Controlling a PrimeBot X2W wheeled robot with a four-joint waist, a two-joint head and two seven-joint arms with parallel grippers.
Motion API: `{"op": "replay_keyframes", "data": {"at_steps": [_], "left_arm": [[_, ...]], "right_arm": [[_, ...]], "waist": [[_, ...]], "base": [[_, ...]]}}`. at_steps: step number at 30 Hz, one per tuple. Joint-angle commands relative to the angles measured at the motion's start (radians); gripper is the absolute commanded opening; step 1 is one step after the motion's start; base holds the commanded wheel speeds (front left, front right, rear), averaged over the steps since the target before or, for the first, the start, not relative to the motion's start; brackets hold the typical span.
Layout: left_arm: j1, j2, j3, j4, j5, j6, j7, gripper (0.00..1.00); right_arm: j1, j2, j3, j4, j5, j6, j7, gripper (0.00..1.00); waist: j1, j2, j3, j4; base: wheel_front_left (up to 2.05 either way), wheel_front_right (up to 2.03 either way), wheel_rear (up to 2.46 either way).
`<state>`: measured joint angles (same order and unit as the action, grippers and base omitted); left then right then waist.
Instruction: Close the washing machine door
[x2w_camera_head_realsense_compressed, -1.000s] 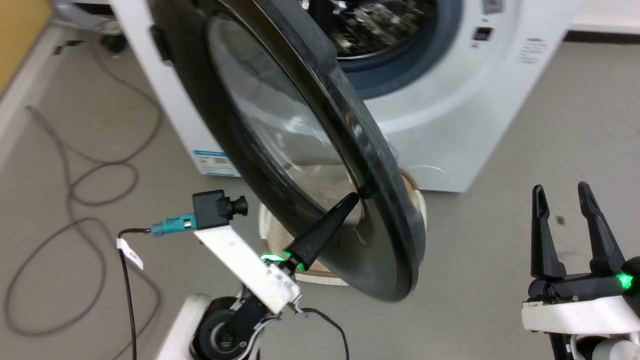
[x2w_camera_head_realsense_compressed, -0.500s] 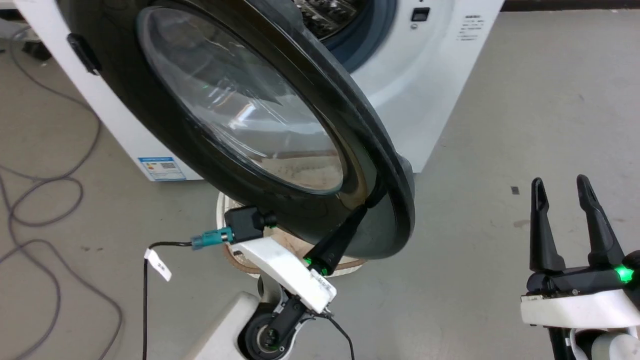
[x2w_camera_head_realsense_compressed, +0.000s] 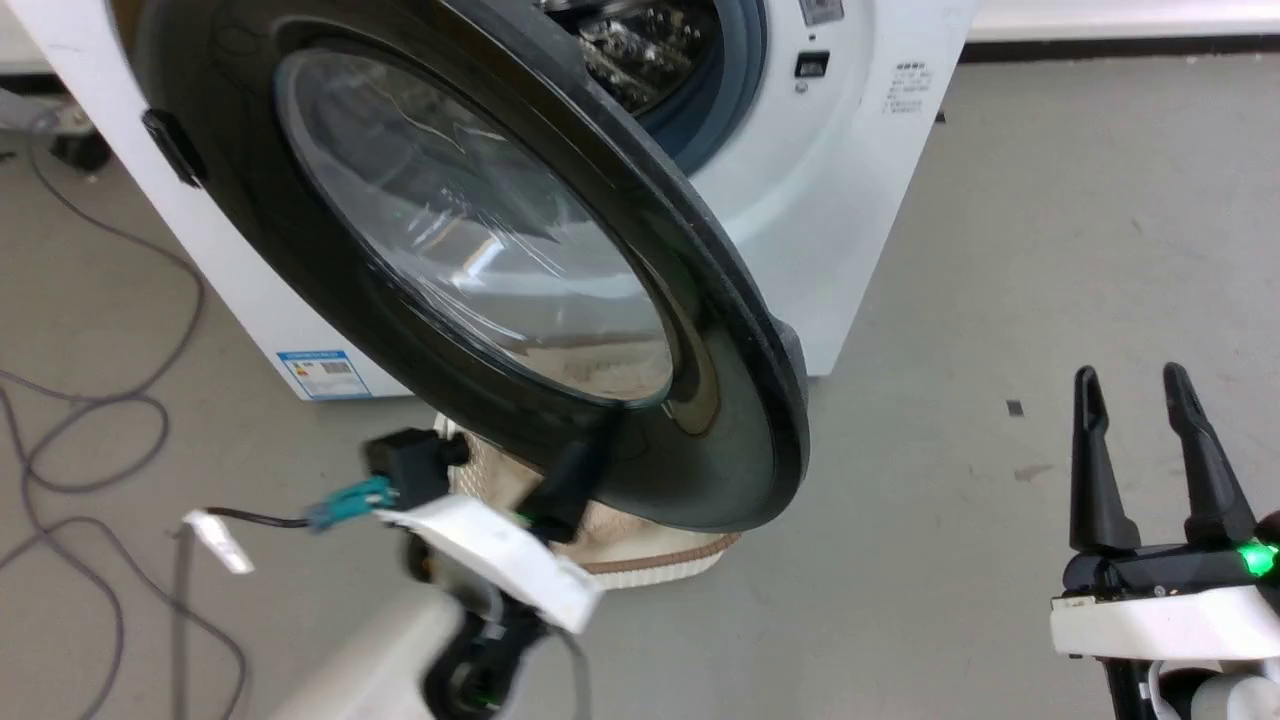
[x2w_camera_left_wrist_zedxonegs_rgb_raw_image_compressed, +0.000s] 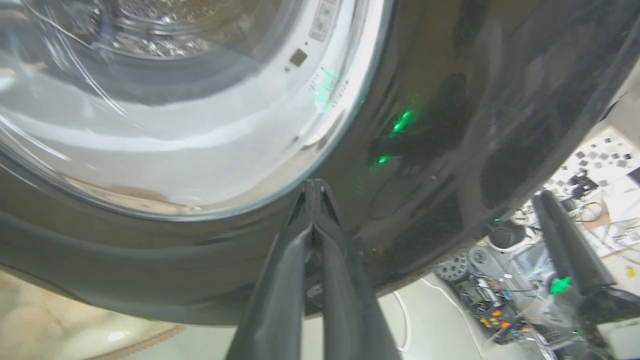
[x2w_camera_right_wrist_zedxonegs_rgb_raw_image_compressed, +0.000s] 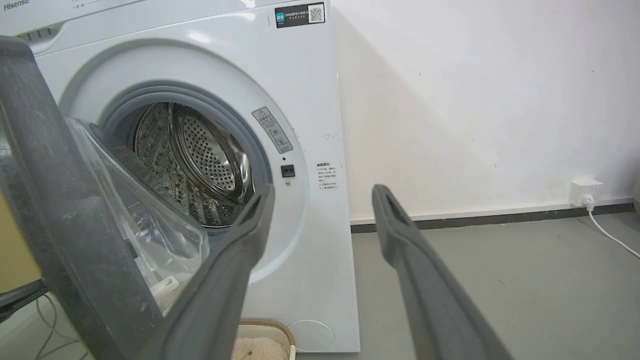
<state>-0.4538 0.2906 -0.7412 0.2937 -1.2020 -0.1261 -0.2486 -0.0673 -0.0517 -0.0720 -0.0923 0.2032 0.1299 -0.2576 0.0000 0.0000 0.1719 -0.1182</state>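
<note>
Shifted along rim: left gripper (x2w_camera_head_realsense_compressed: 585, 460), fingers pinched together, empty, tip drawing away from the glass of washing machine door (x2w_camera_head_realsense_compressed: 720, 440), which stood half-open before washing machine (x2w_camera_head_realsense_compressed: 830, 220). Steady push nearer free edge advised. Idle: right gripper (x2w_camera_head_realsense_compressed: 1130, 375), fingers spread.

A white woven basket (x2w_camera_head_realsense_compressed: 650, 575) with a brown rim stands on the grey floor (x2w_camera_head_realsense_compressed: 1050, 250), holding something pale and fluffy. Loose grey cables (x2w_camera_head_realsense_compressed: 198, 300) loop across the floor well to its left. In the right wrist view, a white wall (x2w_camera_right_wrist_zedxonegs_rgb_raw_image_compressed: 475, 100) meets the floor at a dark skirting strip (x2w_camera_right_wrist_zedxonegs_rgb_raw_image_compressed: 475, 218), and a white cord (x2w_camera_right_wrist_zedxonegs_rgb_raw_image_compressed: 612, 235) trails from a low white socket (x2w_camera_right_wrist_zedxonegs_rgb_raw_image_compressed: 586, 190).
</note>
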Motion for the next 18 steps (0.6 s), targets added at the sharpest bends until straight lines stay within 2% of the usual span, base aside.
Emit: {"op": "replay_keyframes", "data": {"at_steps": [1,4,8,11,15,16,17,18], "left_arm": [[-0.010,0.018,0.031,0.025,0.066,-0.005,-0.011,0.00],[0.008,0.000,0.192,0.014,0.245,0.029,-0.012,0.00],[0.067,-0.043,0.382,-0.077,0.498,0.107,-0.013,0.00],[0.113,-0.064,0.491,-0.160,0.674,0.160,-0.013,0.00],[0.177,-0.077,0.585,-0.244,0.875,0.237,-0.013,0.00],[0.196,-0.080,0.601,-0.259,0.917,0.258,-0.013,0.40],[0.215,-0.085,0.617,-0.274,0.951,0.279,-0.013,1.00],[0.236,-0.091,0.629,-0.280,0.972,0.292,-0.013,1.00]], "right_arm": [[0.012,0.001,-0.006,0.000,-0.007,0.001,-0.004,1.00],[0.021,0.001,-0.014,-0.007,-0.017,0.001,-0.004,1.00],[0.026,0.001,-0.022,-0.018,-0.030,0.001,-0.004,1.00],[0.023,0.001,-0.028,-0.029,-0.040,0.001,-0.004,1.00],[0.013,0.001,-0.037,-0.047,-0.051,0.001,-0.004,1.00],[0.009,0.001,-0.041,-0.053,-0.052,0.001,-0.004,1.00],[0.005,0.001,-0.045,-0.060,-0.054,0.001,-0.004,1.00],[0.002,0.001,-0.048,-0.066,-0.057,0.001,-0.004,1.00]], "waist": [[0.0000,0.0000,-0.020,0.009],[0.0000,0.0000,-0.036,0.021],[0.0000,0.0000,-0.051,0.037],[0.0000,0.0000,-0.060,0.048],[0.0000,0.0000,-0.076,0.067],[0.0000,0.0000,-0.081,0.072],[0.0000,0.0000,-0.085,0.079],[0.0000,0.0000,-0.090,0.085]], "base": [[0.00,0.00,0.00],[0.00,0.00,0.00],[0.00,0.00,0.00],[0.00,0.00,0.00],[0.00,0.00,0.00],[0.00,0.00,0.00],[0.00,0.00,0.00],[0.00,0.00,0.00]]}}
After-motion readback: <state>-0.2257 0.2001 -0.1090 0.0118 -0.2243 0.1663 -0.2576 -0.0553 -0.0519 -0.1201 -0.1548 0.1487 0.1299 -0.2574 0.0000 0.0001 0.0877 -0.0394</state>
